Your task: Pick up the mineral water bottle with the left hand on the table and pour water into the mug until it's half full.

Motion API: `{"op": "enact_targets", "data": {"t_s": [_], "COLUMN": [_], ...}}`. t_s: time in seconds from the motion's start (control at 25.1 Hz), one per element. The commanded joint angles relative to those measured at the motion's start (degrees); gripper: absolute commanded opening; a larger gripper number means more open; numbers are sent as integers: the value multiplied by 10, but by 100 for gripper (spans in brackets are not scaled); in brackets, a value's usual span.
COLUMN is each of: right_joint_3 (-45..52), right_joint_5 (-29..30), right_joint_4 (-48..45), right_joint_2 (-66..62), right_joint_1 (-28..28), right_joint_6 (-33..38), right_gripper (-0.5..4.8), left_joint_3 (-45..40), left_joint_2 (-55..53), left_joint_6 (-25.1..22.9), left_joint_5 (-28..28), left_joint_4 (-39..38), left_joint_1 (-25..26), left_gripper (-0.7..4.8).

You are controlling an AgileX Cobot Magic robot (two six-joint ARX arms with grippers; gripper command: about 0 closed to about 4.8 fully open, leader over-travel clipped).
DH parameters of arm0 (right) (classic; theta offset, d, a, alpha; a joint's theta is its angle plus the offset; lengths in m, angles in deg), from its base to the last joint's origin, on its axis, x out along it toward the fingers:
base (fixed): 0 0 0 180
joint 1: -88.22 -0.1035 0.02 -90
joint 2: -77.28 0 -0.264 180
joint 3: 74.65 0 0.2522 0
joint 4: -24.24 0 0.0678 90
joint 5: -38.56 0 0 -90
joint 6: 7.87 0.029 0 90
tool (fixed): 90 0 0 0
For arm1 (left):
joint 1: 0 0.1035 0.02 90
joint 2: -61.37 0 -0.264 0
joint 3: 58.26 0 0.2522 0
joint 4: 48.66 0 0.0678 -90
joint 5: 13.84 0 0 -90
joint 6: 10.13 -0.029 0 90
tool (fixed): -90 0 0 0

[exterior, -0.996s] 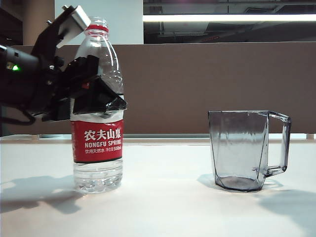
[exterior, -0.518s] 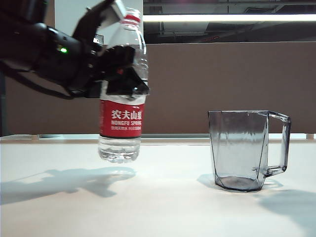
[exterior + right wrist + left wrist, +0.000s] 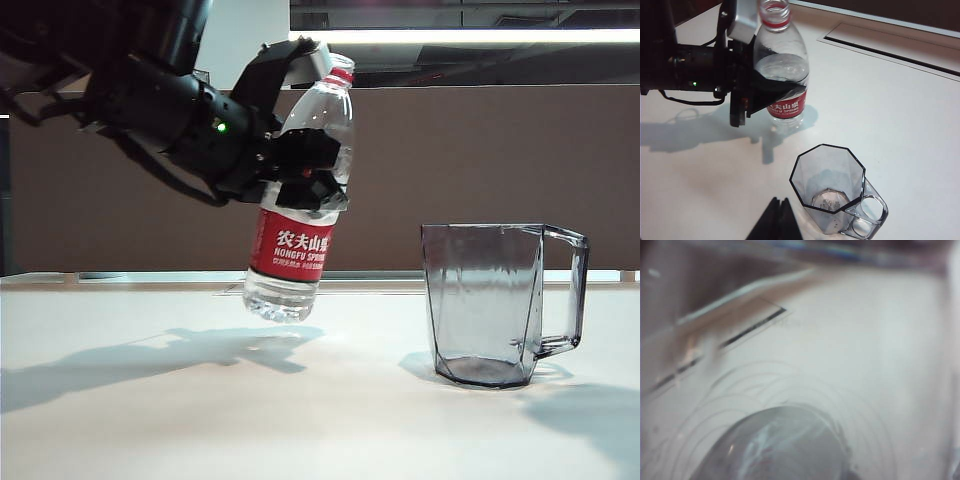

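Note:
The mineral water bottle (image 3: pixel 298 247) hangs above the table (image 3: pixel 300 420), tilted with its red-ringed neck leaning toward the mug (image 3: pixel 490 300). My left gripper (image 3: pixel 305 172) is shut on the bottle's clear upper body, just above the red label. From the right wrist view, the bottle (image 3: pixel 782 65) shows an open mouth and water inside, with the left gripper (image 3: pixel 757 92) clamped on it; the mug (image 3: pixel 830 182) stands empty nearby. The left wrist view is filled by the blurred bottle (image 3: pixel 775 442). My right gripper (image 3: pixel 779 212) is shut on nothing, near the mug, its handle away from the bottle.
A brown partition (image 3: pixel 480 170) runs behind the table's far edge. A long recessed slot (image 3: pixel 890 50) lies in the tabletop beyond the bottle. The left arm and bottle cast a shadow (image 3: pixel 150 355) on the white surface.
The left arm has lifted the bottle off the table, carried it right toward the mug and tipped its neck that way. The mug and the right gripper have stayed still.

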Motion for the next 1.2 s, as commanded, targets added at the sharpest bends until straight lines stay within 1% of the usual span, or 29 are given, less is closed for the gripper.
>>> {"op": "enact_targets", "data": {"t_s": [0.04, 0.36, 0.48, 0.56, 0.76, 0.96, 1.08, 1.2], "right_joint_3": [-4, -4, -4, -4, -4, -4, -4, -4], "right_joint_5": [-1, -1, -1, 1, 1, 4, 12, 11], "right_joint_4": [-7, 4, 12, 17, 24, 25, 25, 25], "right_joint_2": [0, 0, 0, 0, 0, 0, 0, 0], "right_joint_1": [0, 0, 0, 0, 0, 0, 0, 0], "right_joint_6": [1, 1, 1, 0, 0, 0, 1, 1], "right_gripper": [-9, -8, -9, -8, -8, -8, -8, -8], "left_joint_3": [27, 64, 69, 69, 69, 69, 69, 70], "left_joint_2": [-1, -18, -24, -27, -47, -51, -52, -55], "left_joint_6": [-35, -92, -128, -163, -223, -235, -271, -272], "left_joint_5": [-2, -2, -2, -2, -2, -2, -2, -2], "left_joint_4": [20, 6, 4, 3, -7, -12, -12, -10], "left_joint_1": [-1, -9, -21, -29, -48, -50, -51, -50], "left_gripper": [214, 214, 214, 214, 214, 214, 214, 214]}}
